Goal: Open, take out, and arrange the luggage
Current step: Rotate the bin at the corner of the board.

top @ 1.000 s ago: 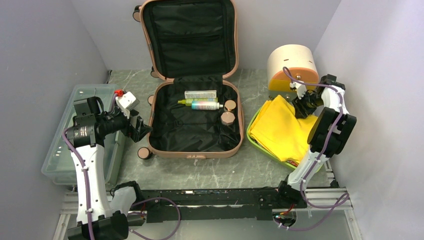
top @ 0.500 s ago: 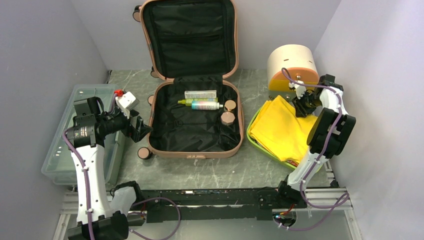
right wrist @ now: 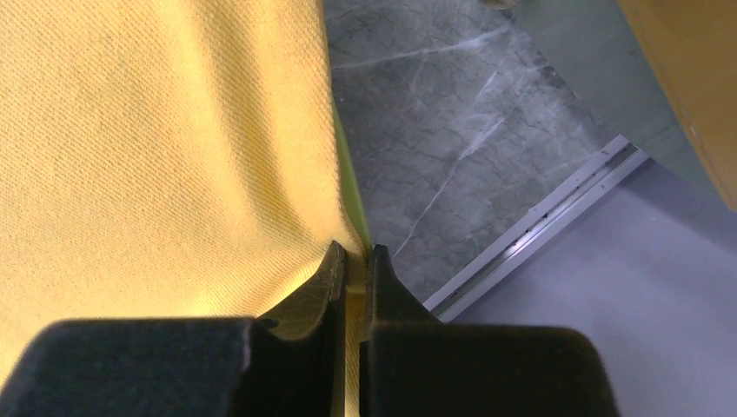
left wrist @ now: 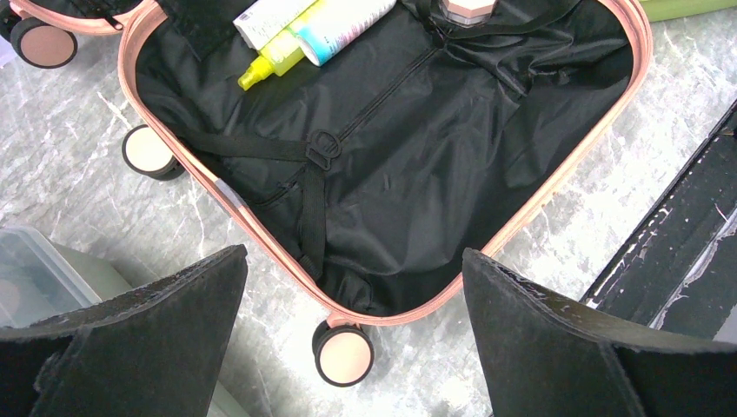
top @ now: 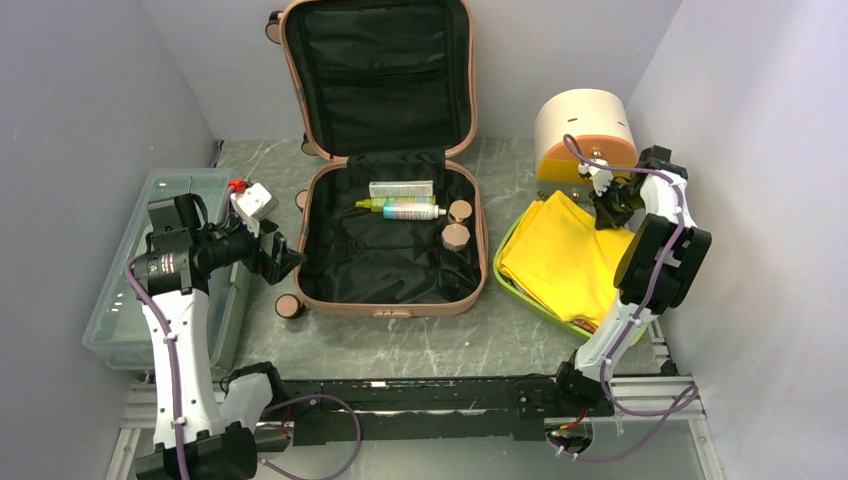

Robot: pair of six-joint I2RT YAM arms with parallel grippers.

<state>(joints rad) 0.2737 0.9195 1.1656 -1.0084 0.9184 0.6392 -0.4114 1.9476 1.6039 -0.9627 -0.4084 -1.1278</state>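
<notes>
The salmon-pink luggage (top: 400,308) lies open mid-table, its lid upright against the back wall. On its black lining (left wrist: 417,174) lie a white box (top: 401,189), a yellow-green spray bottle (top: 372,204), a pastel tube (top: 412,211) and two pink-capped jars (top: 455,236). My left gripper (top: 283,258) is open and empty, hovering by the suitcase's near-left wheel (left wrist: 345,354); its fingers straddle that corner in the left wrist view (left wrist: 355,256). My right gripper (top: 608,212) is shut on the far corner of a yellow cloth (top: 565,255), pinched between the pads (right wrist: 356,252).
The yellow cloth (right wrist: 156,148) lies in a lime-green tray (top: 520,290) right of the suitcase. A cream and orange cylinder (top: 585,135) stands behind it. A clear plastic bin (top: 130,300) sits at far left. Walls close both sides.
My right gripper has shifted slightly toward the back right with the cloth corner in it. The left arm has not moved.
</notes>
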